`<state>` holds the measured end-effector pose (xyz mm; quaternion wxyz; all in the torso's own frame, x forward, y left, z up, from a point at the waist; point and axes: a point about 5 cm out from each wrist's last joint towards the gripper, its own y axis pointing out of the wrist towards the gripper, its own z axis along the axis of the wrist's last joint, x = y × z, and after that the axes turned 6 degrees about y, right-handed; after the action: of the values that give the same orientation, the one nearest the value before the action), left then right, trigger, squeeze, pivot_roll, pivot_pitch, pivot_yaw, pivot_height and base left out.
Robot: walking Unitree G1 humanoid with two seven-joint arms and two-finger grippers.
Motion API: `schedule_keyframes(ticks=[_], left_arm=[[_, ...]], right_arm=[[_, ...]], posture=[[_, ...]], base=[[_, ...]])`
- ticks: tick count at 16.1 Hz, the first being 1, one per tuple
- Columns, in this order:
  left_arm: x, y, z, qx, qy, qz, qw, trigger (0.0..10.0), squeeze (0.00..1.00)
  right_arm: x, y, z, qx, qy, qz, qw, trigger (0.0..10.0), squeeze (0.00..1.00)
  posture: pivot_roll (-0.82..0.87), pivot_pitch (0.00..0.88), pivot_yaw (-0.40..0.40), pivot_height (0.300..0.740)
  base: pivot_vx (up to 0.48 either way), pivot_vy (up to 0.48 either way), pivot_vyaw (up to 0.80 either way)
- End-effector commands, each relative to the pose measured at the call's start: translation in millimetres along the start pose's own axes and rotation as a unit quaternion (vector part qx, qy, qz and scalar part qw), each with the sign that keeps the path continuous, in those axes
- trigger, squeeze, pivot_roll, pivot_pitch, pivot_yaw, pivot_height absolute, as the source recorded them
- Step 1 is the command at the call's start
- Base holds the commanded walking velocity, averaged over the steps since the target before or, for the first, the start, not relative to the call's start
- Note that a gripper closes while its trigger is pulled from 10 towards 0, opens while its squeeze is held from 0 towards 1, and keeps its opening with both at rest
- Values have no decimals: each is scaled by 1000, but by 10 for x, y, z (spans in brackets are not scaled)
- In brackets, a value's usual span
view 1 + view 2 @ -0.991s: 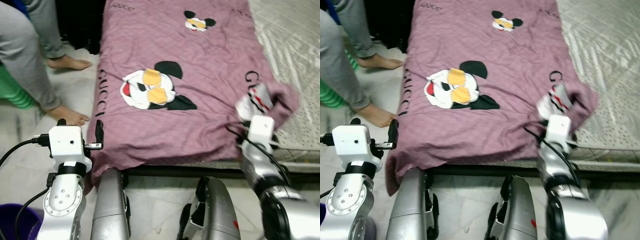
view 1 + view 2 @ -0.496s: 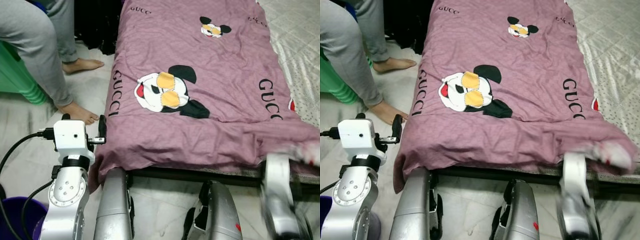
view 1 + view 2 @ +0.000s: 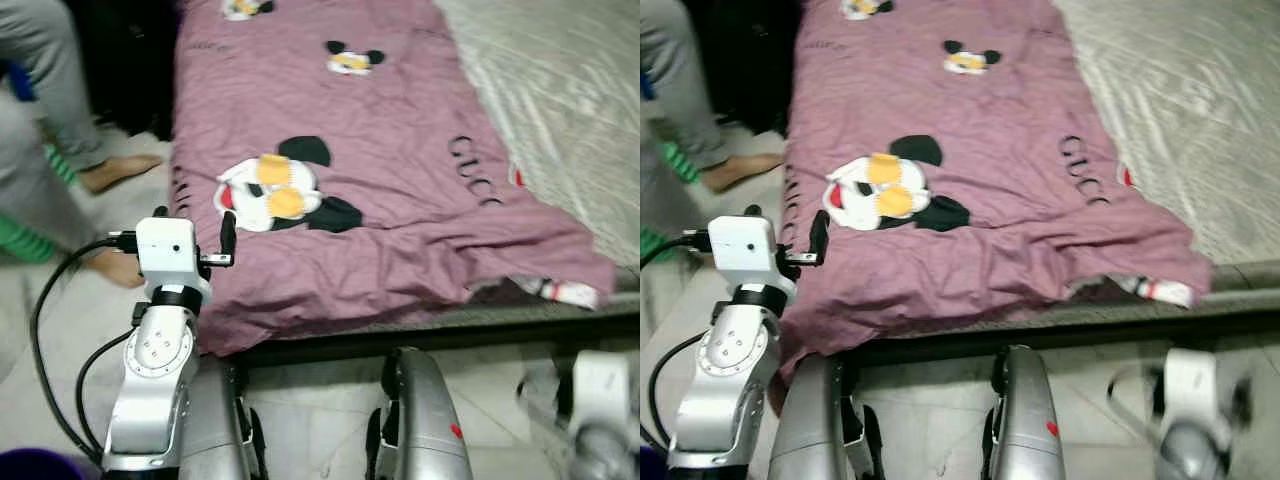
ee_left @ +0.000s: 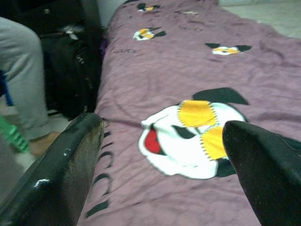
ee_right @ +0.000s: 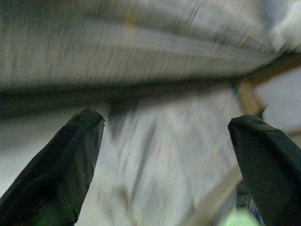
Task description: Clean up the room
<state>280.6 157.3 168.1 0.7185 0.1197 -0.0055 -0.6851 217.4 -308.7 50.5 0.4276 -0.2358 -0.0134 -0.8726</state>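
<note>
Hanging low at five o'clock, my right gripper (image 3: 598,385) is blurred below the bed edge, fingers spread wide and empty. At nine o'clock my left gripper (image 3: 226,238) stands released beside the purple blanket (image 3: 340,190), which lies spread over the bed (image 3: 560,80). Its corner at three o'clock is rumpled; I judge I should pinch that hem firmly and draw it flat. A person (image 3: 50,90) sits at eleven o'clock.

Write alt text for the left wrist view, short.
The open left gripper, its two black fingers spread wide, faces a mauve blanket printed with cartoon mouse faces in yellow sunglasses. A person's grey-trousered leg and bare foot stand beside the bed, near a black bag.
</note>
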Motion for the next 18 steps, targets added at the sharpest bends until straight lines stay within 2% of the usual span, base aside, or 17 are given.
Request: schedule_keyframes(ticks=[1,3,4,8,9,11,12,13,14,16,18], left_arm=[[6,-6,-25,0,-2,3,1000,10000,0],[47,25,-23,6,-7,0,1000,10000,0],[53,36,-23,9,-8,-1,1000,10000,0],[53,38,-23,9,-8,-1,1000,10000,0],[36,68,-27,13,-5,-1,1000,10000,0],[41,100,-18,18,-6,-2,1000,10000,0],[64,108,-20,19,-7,-3,1000,10000,0],[75,107,-26,18,-8,-4,1000,10000,0],[81,101,-34,18,-9,-5,1000,10000,0],[78,112,-46,19,-9,-5,1000,10000,0],[68,125,-49,21,-8,-3,1000,10000,0]], right_arm=[[3,61,274,49,3,-7,999,10000,0],[-47,174,685,97,32,-20,995,10000,0],[-65,196,785,105,47,-23,993,10000,0],[-71,198,820,107,52,-24,993,10000,0],[-142,157,838,112,55,-8,992,10000,0],[-233,77,661,78,61,22,995,10000,0],[-317,-16,408,32,40,55,997,10000,0],[-322,-86,162,-35,49,60,996,10000,0],[-278,-157,-94,-115,67,46,990,10000,0],[-194,-196,-169,-131,70,37,988,10000,0],[-56,-194,-25,-90,61,30,994,10000,0]], posture=[[-19,179,-7,564],[-20,167,-9,564],[-16,159,-7,564],[-16,159,-7,564],[-23,136,-7,564],[-24,133,-8,564],[-32,131,-7,564],[-36,131,-6,564],[-36,131,-6,564],[-42,133,-5,564],[-50,134,-3,564]], base=[[0,0,0],[0,0,0],[0,0,0],[0,0,0],[0,0,0],[0,0,0],[0,0,0],[0,0,0],[0,0,0],[0,0,0],[0,0,0]])
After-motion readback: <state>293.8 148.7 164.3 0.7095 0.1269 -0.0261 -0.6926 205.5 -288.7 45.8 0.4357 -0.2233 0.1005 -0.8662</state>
